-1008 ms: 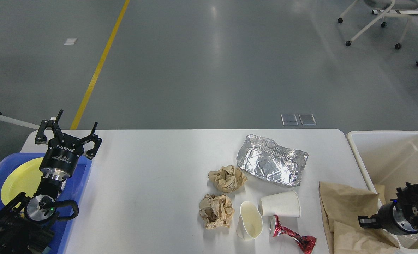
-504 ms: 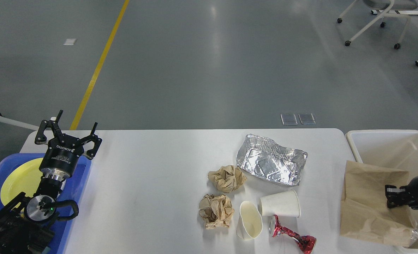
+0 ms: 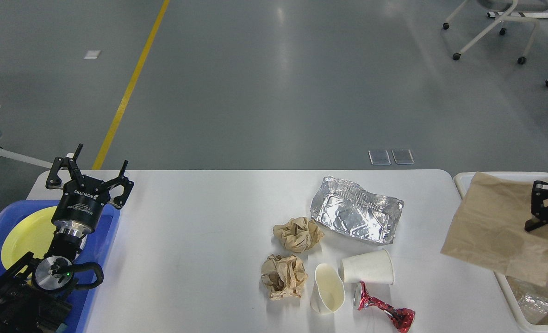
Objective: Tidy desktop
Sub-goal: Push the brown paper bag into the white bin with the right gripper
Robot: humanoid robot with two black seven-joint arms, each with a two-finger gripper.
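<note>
Since a second ago the right gripper has lifted the paper bag off the desktop, and it now hangs over the bin — pinched at its upper edge. The left gripper stands spread, far off to the left. The bag overhangs the bin's rim; released now, it may slide back onto the desktop, which stretches left from the gripper — long axis left-right.

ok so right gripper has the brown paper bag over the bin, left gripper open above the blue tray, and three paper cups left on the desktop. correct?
Not quite: the head view shows two paper cups, not three, on the desktop. The rest holds: the right gripper holds the brown paper bag over the bin, and the left gripper is open above the blue tray.
</note>
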